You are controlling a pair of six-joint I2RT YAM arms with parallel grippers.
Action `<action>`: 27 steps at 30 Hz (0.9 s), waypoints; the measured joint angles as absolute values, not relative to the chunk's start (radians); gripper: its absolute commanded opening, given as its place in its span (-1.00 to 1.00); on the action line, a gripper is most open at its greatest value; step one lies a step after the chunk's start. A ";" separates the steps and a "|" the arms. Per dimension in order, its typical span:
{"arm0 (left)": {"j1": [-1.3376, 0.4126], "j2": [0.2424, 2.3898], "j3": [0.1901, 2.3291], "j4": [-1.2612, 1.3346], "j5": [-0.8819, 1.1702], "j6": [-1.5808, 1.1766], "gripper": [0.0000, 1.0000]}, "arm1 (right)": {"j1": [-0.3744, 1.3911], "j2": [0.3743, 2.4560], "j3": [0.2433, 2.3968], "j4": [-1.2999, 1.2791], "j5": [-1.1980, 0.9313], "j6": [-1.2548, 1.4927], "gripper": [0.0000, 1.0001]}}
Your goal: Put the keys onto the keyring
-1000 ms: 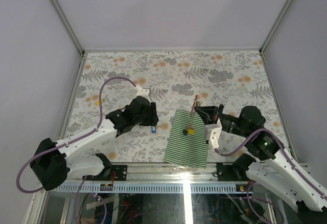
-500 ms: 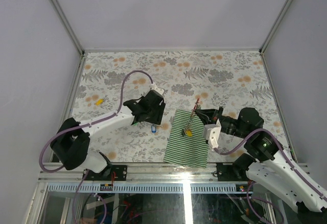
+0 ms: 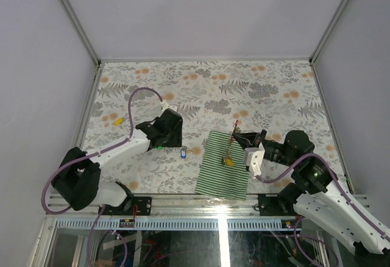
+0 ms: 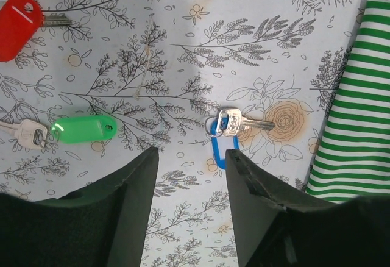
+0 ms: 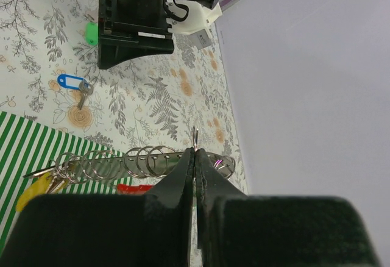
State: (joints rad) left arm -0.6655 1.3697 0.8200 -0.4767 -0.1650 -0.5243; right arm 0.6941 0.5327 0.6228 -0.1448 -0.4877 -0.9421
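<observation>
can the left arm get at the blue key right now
Probably yes. The left pincer hangs open just short of the blue key, which lies alone on the table, apart from the striped cloth, with nothing between.

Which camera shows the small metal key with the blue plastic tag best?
The left wrist view: that blue-tagged metal key lies close and sharp. The top view gives only a blue speck; the right wrist view shows it small, distant.

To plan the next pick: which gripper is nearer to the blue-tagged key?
Left. The left gripper hovers close by the blue-tagged key, open. The right gripper is at the far side of the striped cloth, shut on the keyring.
</observation>
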 measured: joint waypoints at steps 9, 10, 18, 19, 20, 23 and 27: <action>-0.588 1.336 0.784 -0.472 -0.181 -0.563 -0.15 | 0.694 0.540 0.608 -0.136 -0.469 -0.895 -1.00; -0.559 1.325 0.775 -0.472 -0.189 -0.572 -0.14 | 0.694 0.542 0.608 -0.137 -0.467 -0.889 -1.00; -0.277 1.279 0.742 -0.427 -0.233 -0.657 -0.08 | 0.694 0.554 0.608 -0.122 -0.462 -0.846 -1.00; -0.239 1.279 0.738 -0.416 -0.229 -0.671 -0.07 | 0.694 0.555 0.608 -0.122 -0.462 -0.844 -1.00; -0.205 1.279 0.736 -0.407 -0.226 -0.689 -0.07 | 0.694 0.556 0.608 -0.122 -0.461 -0.841 -1.00; -0.159 1.279 0.735 -0.389 -0.226 -0.762 -0.07 | 0.694 0.556 0.608 -0.123 -0.461 -0.836 -1.00; -0.159 1.300 0.736 -0.370 -0.225 -0.868 -0.10 | 0.694 0.556 0.608 -0.123 -0.460 -0.827 -1.00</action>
State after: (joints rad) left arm -0.1589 1.3003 0.7357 -0.3698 -0.2253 -0.8684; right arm 0.6941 0.5564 0.6079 -0.1230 -0.4603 -0.8272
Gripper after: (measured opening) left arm 0.456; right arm 0.010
